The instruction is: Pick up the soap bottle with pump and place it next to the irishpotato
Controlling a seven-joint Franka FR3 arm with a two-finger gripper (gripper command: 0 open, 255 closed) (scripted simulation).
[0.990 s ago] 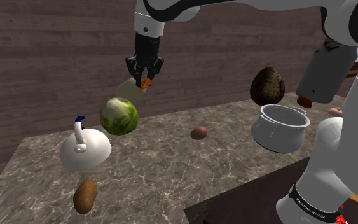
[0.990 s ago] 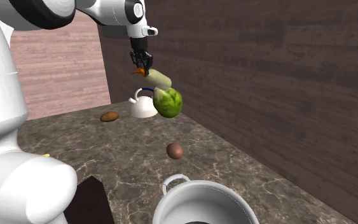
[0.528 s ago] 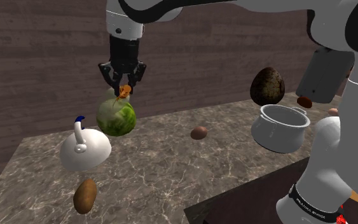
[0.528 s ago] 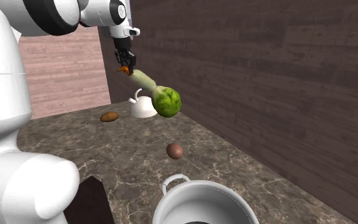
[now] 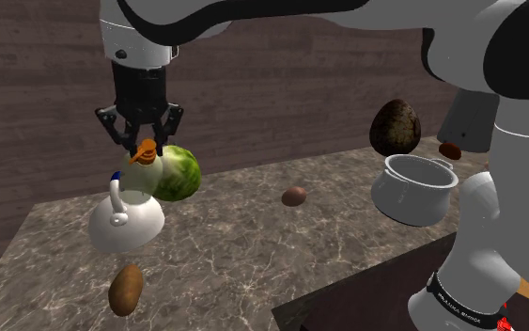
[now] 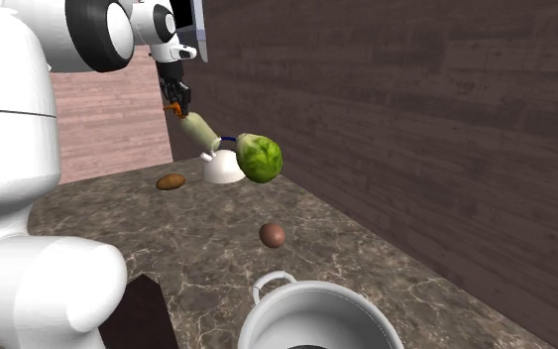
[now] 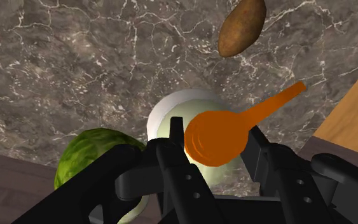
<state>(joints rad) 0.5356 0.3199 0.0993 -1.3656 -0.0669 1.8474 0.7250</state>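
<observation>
The soap bottle (image 5: 140, 179), pale with an orange pump (image 7: 219, 137), hangs in the air off the surface (image 5: 253, 254). It is above the white kettle (image 5: 126, 224) and just beside the green cabbage (image 5: 176, 174), toward the end of the surface at the shoulder view's left. My end effector (image 5: 142, 143) has its fingers (image 7: 171, 162) closed on the pump head alone, and in the second exterior view the body dangles below at a slant. The potato (image 5: 126, 289) lies by itself toward the end of the surface at the shoulder view's left.

I judge this to be the carry. To do it well I would hold height until the bottle is clear of the kettle's upright handle. Then I would travel toward the potato and lower onto bare surface just beside the potato, not onto it. With the grip only on the pump, I expect the body to swing, so slow moves and a gentle touchdown should let it settle upright before I open.

The arm (image 5: 497, 141) arches from the stand (image 5: 347, 310) across the top of the shoulder view, wrist turned straight down.
</observation>
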